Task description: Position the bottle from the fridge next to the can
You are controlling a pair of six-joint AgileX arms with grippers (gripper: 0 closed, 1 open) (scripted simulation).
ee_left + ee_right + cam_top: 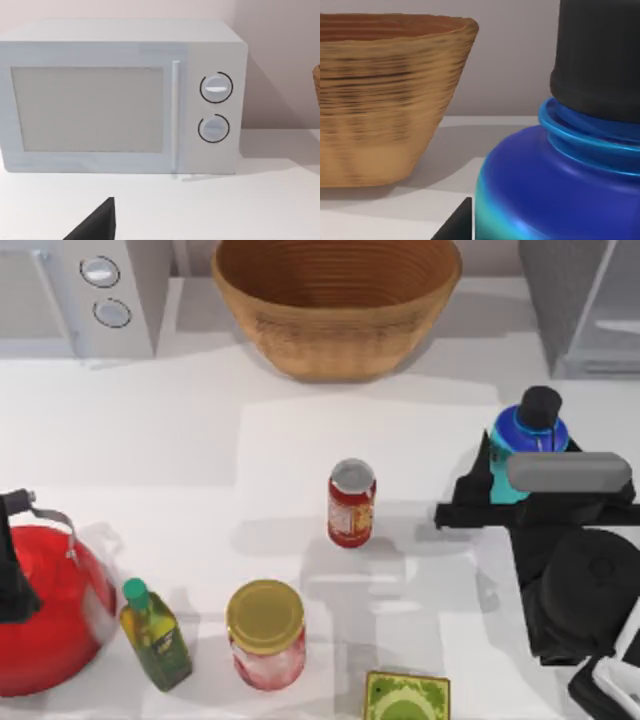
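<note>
Bottle (528,430) looks like a rigid, smooth-sided water bottle with a black screw cap, so my guess is it's stiff but a bit slick, and heavier if there's anything in it. Best place to hold it seems to be the wide body below the shoulder, not the cap or the thin strap.

It's upright on the right side of the table, out in front of the fridge (585,300) and well apart from the red can (351,502) in the middle. The right gripper (500,472) sits low around its body, dark fingers either side, so I'd call it clamped on the bottle; the right wrist view has the blue shoulder pressed right up close. Left arm's parked by the microwave (120,97); can't tell its fingers.
</note>
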